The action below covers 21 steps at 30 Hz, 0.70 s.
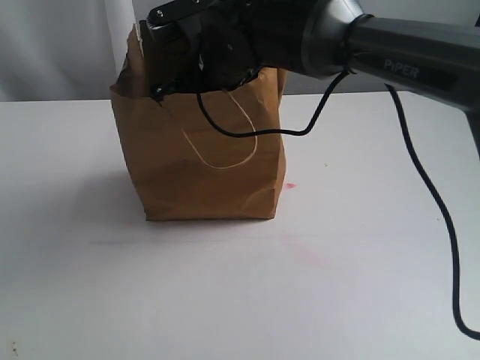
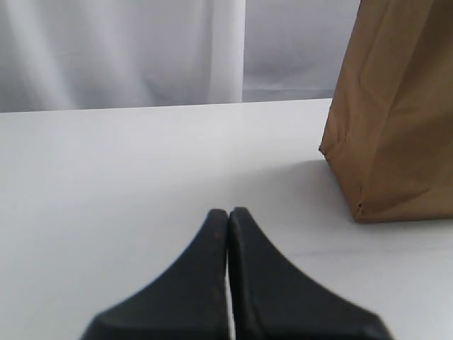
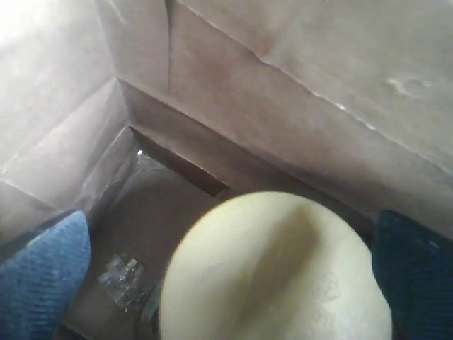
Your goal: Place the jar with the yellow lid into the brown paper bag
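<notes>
Right wrist view: yellow-lidded jar [image 3: 276, 273] in creased paper bag [image 3: 283, 92]; right pincer [image 3: 230, 283] grip unclear, left pincer [image 2: 228, 219] closed

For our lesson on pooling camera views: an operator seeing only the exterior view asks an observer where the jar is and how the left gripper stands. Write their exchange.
Operator: I see no jar. Where is it?
Observer: The yellow-lidded jar is inside the brown paper bag, between the blue fingers of the right gripper.
Operator: And the left gripper?
Observer: The left gripper is shut, holding nothing, outside the bag above the table.
</notes>
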Each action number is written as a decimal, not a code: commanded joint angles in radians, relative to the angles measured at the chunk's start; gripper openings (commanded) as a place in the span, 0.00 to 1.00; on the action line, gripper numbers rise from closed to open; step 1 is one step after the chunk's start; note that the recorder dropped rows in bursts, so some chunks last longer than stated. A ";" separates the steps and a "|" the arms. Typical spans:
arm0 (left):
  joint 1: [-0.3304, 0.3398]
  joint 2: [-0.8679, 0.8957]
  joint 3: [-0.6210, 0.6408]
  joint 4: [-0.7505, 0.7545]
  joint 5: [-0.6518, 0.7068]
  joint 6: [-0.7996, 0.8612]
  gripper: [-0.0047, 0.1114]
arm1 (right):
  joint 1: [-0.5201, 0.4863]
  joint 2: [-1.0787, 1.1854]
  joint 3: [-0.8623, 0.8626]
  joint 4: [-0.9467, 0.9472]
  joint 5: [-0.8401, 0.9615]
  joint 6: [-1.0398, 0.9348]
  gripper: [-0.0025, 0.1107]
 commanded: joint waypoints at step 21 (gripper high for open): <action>-0.003 0.003 -0.002 -0.004 -0.004 -0.004 0.05 | -0.001 -0.286 -0.006 0.034 0.466 -0.056 0.29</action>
